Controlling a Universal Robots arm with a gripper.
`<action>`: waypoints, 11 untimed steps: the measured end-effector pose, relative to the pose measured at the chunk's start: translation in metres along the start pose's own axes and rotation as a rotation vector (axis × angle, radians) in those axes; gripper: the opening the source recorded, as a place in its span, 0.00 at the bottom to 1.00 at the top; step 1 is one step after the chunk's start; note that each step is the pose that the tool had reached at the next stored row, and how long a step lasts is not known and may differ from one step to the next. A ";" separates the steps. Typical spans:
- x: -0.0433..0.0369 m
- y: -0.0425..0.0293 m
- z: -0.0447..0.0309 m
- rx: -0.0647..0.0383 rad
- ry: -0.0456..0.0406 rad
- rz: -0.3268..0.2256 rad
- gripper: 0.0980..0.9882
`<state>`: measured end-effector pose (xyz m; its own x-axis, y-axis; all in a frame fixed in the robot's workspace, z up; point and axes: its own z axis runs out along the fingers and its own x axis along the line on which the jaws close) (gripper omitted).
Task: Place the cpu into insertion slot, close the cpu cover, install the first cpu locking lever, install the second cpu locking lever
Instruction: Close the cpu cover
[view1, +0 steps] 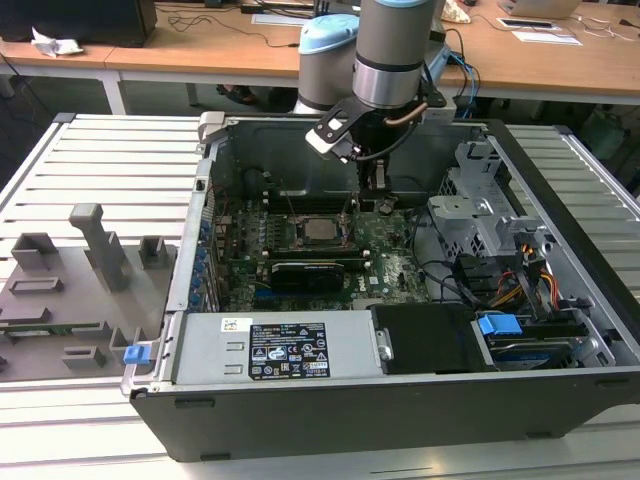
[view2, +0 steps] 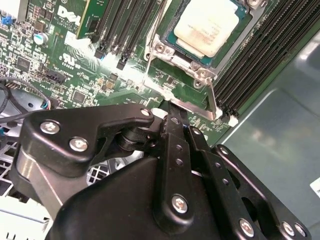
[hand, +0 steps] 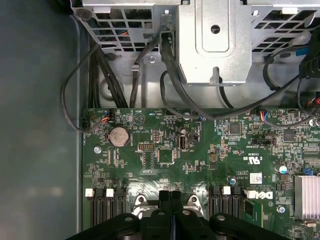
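Note:
The cpu (view2: 207, 25) (view1: 320, 228), a silver-grey square, lies flat in the insertion slot (view2: 238, 19) on the green motherboard. The cpu cover (view2: 182, 56), a thin metal frame, stands open at the socket's edge. One wire locking lever (view2: 212, 97) runs beside the socket corner, and the raised cover's free edge is right at my fingertips. A second wire lever (view2: 151, 47) runs along the socket's other side. My gripper (view2: 177, 117) (hand: 170, 195) (view1: 372, 200) hangs low over the board just off the socket, on the exterior view's right. Its black fingers are shut together, and I cannot tell whether they pinch the handle.
Long black memory slots (view2: 250, 65) flank the socket. A metal drive cage (hand: 215, 40) with black cables (hand: 165, 75) stands beyond the board. The case walls (view1: 205, 200) enclose the work area. A power supply (view1: 285, 350) sits at the near side, with a grey fixture plate (view1: 70, 290) outside it.

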<state>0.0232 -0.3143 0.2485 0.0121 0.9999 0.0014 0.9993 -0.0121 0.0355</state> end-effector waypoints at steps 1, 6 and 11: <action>0.0000 -0.0015 0.0001 0.000 0.0001 0.000 0.01; -0.0001 -0.0084 0.0003 0.000 0.0000 0.000 0.01; -0.0001 -0.0130 0.0004 0.000 0.0000 0.000 0.01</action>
<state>0.0102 -0.3143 0.2477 0.0122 0.9999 0.0014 0.9993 -0.0122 0.0355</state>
